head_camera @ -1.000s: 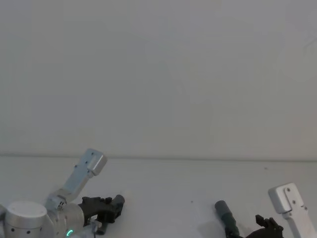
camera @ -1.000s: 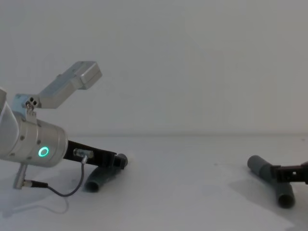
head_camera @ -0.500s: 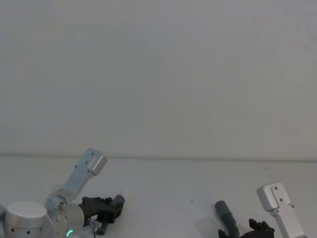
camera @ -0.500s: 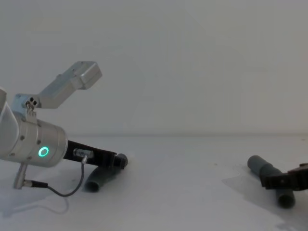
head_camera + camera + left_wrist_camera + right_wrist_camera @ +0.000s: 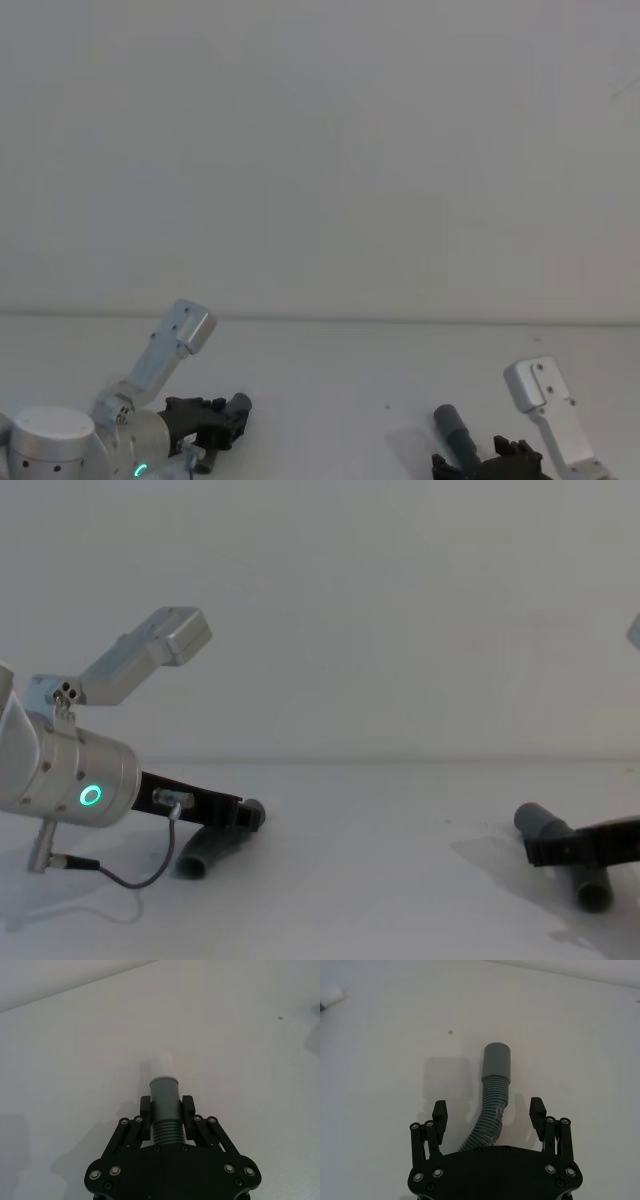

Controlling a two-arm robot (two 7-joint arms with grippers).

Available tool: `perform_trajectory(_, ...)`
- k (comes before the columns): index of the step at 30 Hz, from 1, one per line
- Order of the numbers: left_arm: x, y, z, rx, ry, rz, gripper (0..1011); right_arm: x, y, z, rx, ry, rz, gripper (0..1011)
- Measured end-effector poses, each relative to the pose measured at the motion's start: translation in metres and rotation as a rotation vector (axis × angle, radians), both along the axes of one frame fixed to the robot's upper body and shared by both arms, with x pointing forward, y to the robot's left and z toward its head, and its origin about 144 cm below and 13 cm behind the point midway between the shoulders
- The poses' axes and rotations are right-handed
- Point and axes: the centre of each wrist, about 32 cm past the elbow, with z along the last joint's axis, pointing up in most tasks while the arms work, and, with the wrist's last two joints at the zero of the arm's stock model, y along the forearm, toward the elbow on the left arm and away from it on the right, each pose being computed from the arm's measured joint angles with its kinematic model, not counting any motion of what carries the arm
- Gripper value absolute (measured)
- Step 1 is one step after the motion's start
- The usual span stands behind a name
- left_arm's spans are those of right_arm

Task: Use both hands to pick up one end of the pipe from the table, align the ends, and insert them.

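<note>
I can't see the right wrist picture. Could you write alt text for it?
The right end effector, black and open, straddles a bent grey ribbed hose lying on a white table, its jaws clear of the hose on both sides.

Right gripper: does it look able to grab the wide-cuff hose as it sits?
Probably yes. The right gripper is open, its fingers straddling the wide-cuff hose with nothing else between them. The left gripper holds the white-tipped hose.

A bare robot lab: plain white table (image 5: 350,365) against blank wall (image 5: 320,150).
</note>
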Motion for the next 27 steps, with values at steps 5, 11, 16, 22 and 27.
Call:
perform_trajectory(5, 0.000, 0.000, 0.000, 0.000, 0.000, 0.000, 332, 0.004, 0.003, -0.001, -0.004, 0.018, -0.021, 1000)
perform_trajectory(11, 0.000, 0.000, 0.000, 0.000, 0.000, 0.000, 332, 0.008, 0.005, -0.002, -0.013, 0.034, -0.042, 1000)
perform_trajectory(16, 0.000, 0.000, 0.000, 0.000, 0.000, 0.000, 332, 0.010, 0.006, -0.002, -0.019, 0.042, -0.053, 1000)
perform_trajectory(22, 0.000, 0.000, 0.000, 0.000, 0.000, 0.000, 332, 0.011, 0.007, -0.003, -0.024, 0.050, -0.062, 992)
perform_trajectory(27, 0.000, 0.000, 0.000, 0.000, 0.000, 0.000, 332, 0.012, 0.008, -0.003, -0.024, 0.053, -0.065, 894)
